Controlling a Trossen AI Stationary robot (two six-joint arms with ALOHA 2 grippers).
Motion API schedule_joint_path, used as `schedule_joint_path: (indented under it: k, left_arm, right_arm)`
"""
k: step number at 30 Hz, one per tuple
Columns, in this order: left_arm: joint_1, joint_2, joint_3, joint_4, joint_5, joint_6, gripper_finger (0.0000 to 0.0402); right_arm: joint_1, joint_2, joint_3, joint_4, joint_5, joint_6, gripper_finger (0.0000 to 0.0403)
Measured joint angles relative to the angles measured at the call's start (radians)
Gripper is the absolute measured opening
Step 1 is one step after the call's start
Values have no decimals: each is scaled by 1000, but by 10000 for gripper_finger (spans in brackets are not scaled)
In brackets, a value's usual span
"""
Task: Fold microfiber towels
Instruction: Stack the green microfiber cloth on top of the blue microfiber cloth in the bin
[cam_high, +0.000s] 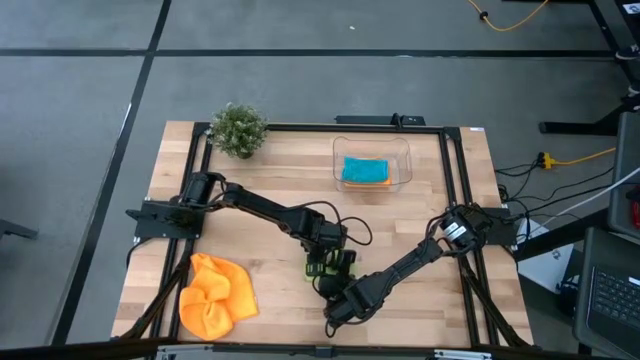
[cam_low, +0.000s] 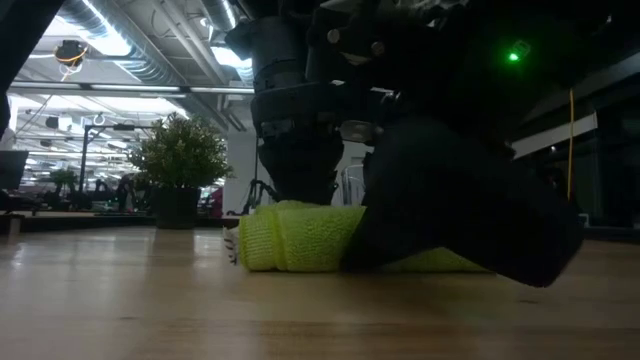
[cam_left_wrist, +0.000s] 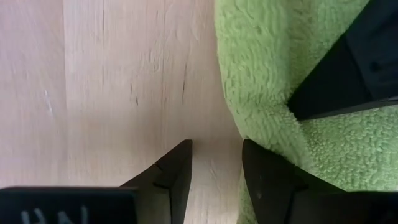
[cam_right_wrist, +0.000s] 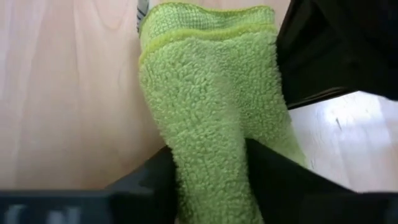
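Note:
The lime green towel (cam_right_wrist: 208, 93) lies folded on the wood near the table's front middle. It also shows in the low view (cam_low: 295, 240) and, mostly hidden by both arms, in the high view (cam_high: 316, 268). My right gripper (cam_right_wrist: 211, 180) is closing on it and shows low and dark in the low view (cam_low: 450, 210). My left gripper (cam_left_wrist: 214, 168) is open and points down at the towel's edge, one finger (cam_left_wrist: 267, 180) over the edge, the other over bare wood. An orange towel (cam_high: 215, 295) lies crumpled at the front left. A teal towel (cam_high: 365, 170) lies on an orange one in the tub. My left gripper has one finger at the green towel's edge (cam_left_wrist: 239, 124); I cannot tell whether it touches. My right gripper has the folded towel's near end (cam_right_wrist: 208, 155) between its two fingers, several layers thick. The fingers come low from the table's near right and lie along the towel. The towel rests on the table, its folded far end (cam_right_wrist: 205, 18) beyond the fingers.
A small potted plant (cam_high: 238, 130) stands at the far left. A clear plastic tub (cam_high: 372, 163) stands at the far middle. Bare wood (cam_high: 420, 300) lies at the front right, beside the right arm.

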Motion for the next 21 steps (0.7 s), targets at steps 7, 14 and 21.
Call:
schedule_joint_path:
  k: [7, 14, 21]
  left_arm:
    - [-3, 0, 0, 4, -7, 0, 133]
    - [11, -6, 1, -37, -10, -32, 133]
    - [57, -99, 0, -212, 12, -75, 133]
  right_arm:
    - [-4, 2, 0, -5, -40, -11, 23]
    - [-2, 9, 57, -95, -81, -6, 18]
    - [3, 23, 272, -425, -114, -13, 17]
